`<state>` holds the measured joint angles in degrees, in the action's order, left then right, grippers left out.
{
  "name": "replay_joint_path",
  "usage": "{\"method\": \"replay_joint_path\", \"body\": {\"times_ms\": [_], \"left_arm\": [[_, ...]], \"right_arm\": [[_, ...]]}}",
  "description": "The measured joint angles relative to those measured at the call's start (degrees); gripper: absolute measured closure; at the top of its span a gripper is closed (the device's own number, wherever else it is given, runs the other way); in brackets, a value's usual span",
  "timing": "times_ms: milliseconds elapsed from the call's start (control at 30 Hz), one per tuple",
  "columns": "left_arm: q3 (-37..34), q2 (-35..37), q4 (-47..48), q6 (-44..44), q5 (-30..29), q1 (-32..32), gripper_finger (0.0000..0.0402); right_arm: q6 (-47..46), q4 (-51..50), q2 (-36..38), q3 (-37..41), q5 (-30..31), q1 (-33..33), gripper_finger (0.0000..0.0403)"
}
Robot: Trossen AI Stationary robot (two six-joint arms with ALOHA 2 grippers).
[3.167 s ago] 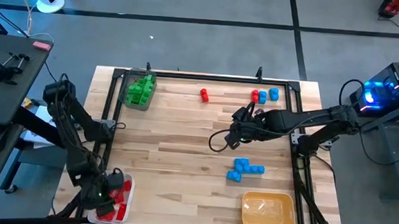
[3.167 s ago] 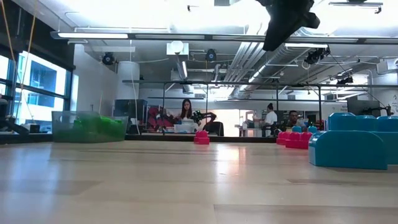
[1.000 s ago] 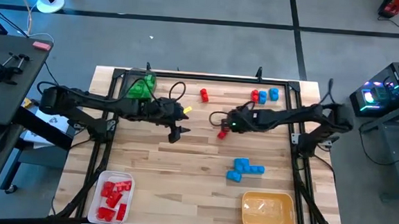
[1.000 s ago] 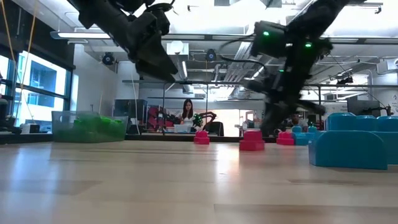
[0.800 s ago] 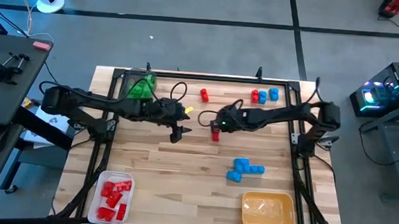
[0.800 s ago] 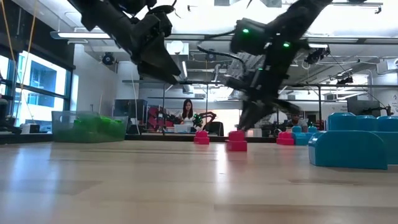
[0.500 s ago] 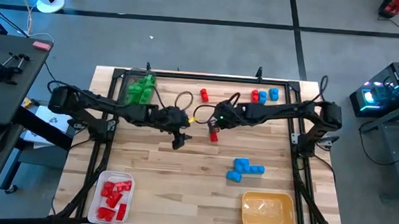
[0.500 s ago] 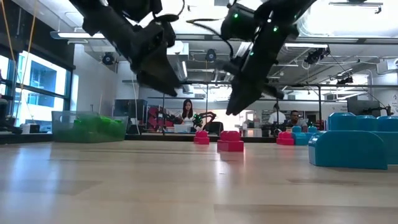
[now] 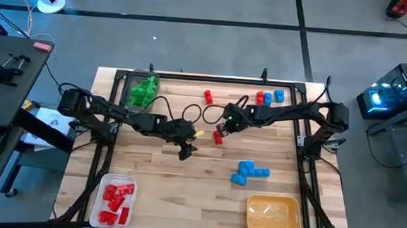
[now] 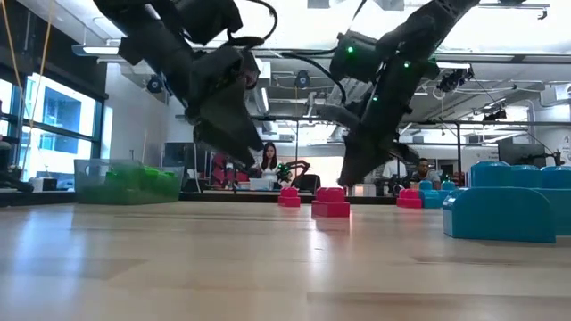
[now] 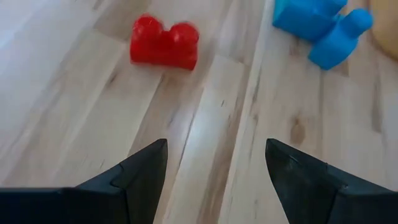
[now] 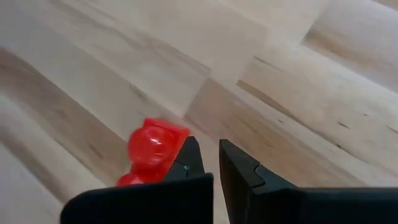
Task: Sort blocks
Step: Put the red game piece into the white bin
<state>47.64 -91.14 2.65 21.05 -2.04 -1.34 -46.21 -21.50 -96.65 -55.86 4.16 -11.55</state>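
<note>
the wooden table (image 9: 185, 176) carries three trays. at about 5 o'clock sits a yellow tray (image 9: 274, 216), its contents too unclear to tell. at about 7 o'clock a white tray (image 9: 101, 205) holds a heap of red blocks (image 9: 118, 197). at about 11 o'clock a grey tray (image 9: 129, 104) holds green blocks (image 9: 144, 91); in the low view these show as a green mass inside a clear-walled bin (image 10: 129, 181).

the largest loose piece is a blue cluster (image 9: 249, 172) at about 4 o'clock, its long axis running from 9 to 3 o'clock with one brick jutting toward 7 o'clock. at about 1 o'clock a small group of red and blue blocks (image 9: 269, 97) lies near the far edge, and a single red block (image 9: 208, 96) stands at 12 o'clock.

near the table's middle lies a red two-stud block (image 9: 218, 135), studs up in the low view (image 10: 330, 202); its long axis runs roughly from 11 to 5 o'clock in the high view.

the left end effector (image 9: 184, 152) hovers toward 8 o'clock of that block, apart from it; its fingers (image 11: 142, 169) are spread wide with nothing between them, and the red block (image 11: 164, 42) lies ahead of them, its long axis crosswise to the fingers.

the right end effector (image 9: 225, 124) sits just beside the block on its 1 o'clock side. its fingers (image 12: 193, 158) are nearly together, gripping nothing, with the block (image 12: 152, 151) beside one finger rather than between them.
</note>
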Motion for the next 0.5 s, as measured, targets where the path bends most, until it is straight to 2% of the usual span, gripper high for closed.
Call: {"method": "replay_joint_path", "body": {"times_ms": [200,500], "left_arm": [[0.04,0.65,0.59,1.12,-0.04,0.04,0.0145],[0.04,4.11,6.93,-6.73,-0.14,1.04,0.0145]], "right_arm": [[0.07,3.52,-2.76,0.07,-2.42,0.62,0.0403],[0.17,8.68,-3.91,0.11,-4.06,0.95,0.0403]]}}
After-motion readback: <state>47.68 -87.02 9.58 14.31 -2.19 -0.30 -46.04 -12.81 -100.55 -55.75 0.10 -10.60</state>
